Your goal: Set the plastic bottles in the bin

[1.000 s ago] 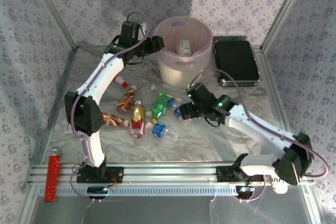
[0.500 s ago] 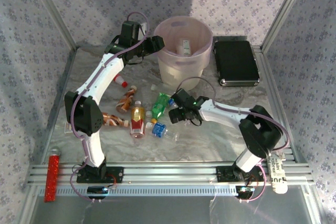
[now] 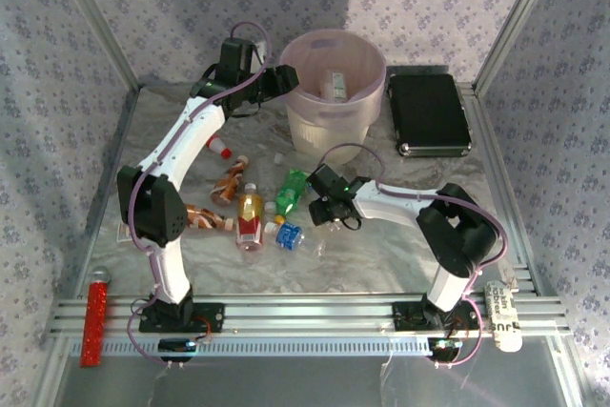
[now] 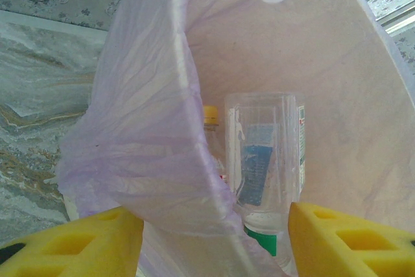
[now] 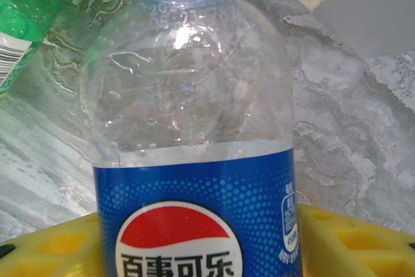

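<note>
The pale pink bin (image 3: 334, 102) stands at the back centre. My left gripper (image 3: 283, 76) is open and straddles the bin's rim (image 4: 162, 128). Inside the bin stands a clear bottle (image 4: 266, 160) with a blue label and green cap. Several bottles lie in front of the bin: a green one (image 3: 291, 190), an amber one (image 3: 250, 212), a blue-labelled one (image 3: 289, 235) and a brown one (image 3: 229, 179). My right gripper (image 3: 321, 205) is low among them and open. Its yellow fingers (image 5: 350, 238) flank a clear, blue-labelled Pepsi bottle (image 5: 194, 160) lying on the table.
A flat black case (image 3: 431, 113) lies right of the bin. A red bar (image 3: 95, 319) rests at the front left by the rail. A white labelled bottle (image 3: 502, 312) sits beside the right arm's base. Another bottle with a red cap (image 3: 218, 147) lies near the left arm.
The right arm has folded in, its elbow swinging toward the base, and its gripper has slid slightly left among the bottles. The left arm has stayed at the bin rim.
</note>
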Motion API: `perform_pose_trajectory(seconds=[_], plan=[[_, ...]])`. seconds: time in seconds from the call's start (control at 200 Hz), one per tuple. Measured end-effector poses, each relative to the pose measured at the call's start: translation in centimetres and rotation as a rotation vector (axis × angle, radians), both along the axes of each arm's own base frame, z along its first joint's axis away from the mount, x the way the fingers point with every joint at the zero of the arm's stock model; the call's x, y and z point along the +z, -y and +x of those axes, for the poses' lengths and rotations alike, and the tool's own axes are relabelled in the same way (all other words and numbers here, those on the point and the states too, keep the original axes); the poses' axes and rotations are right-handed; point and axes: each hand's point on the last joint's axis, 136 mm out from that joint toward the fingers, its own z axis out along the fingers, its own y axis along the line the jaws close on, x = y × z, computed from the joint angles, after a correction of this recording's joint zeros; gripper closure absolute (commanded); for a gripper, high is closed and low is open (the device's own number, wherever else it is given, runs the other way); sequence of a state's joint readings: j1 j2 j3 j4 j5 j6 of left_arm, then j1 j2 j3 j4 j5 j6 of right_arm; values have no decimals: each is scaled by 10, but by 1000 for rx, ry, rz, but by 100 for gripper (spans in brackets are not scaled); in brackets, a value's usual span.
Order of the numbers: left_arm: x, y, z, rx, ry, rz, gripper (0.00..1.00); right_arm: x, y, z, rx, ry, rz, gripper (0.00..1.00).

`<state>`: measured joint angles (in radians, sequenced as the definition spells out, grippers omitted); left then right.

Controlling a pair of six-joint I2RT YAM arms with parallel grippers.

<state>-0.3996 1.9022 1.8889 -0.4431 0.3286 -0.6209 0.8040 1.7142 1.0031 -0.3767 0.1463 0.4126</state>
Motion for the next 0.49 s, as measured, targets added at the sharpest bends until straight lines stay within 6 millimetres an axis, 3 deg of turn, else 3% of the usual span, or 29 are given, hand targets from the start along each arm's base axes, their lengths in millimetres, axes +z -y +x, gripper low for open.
perform_pose_trajectory(seconds=[0.215,0.495], plan=[[0,0,0,0,0,0,39,17,6,-3,-2,16,2,42],[0,0,0,0,0,0,39,86,12,-8,14,101,70,45]])
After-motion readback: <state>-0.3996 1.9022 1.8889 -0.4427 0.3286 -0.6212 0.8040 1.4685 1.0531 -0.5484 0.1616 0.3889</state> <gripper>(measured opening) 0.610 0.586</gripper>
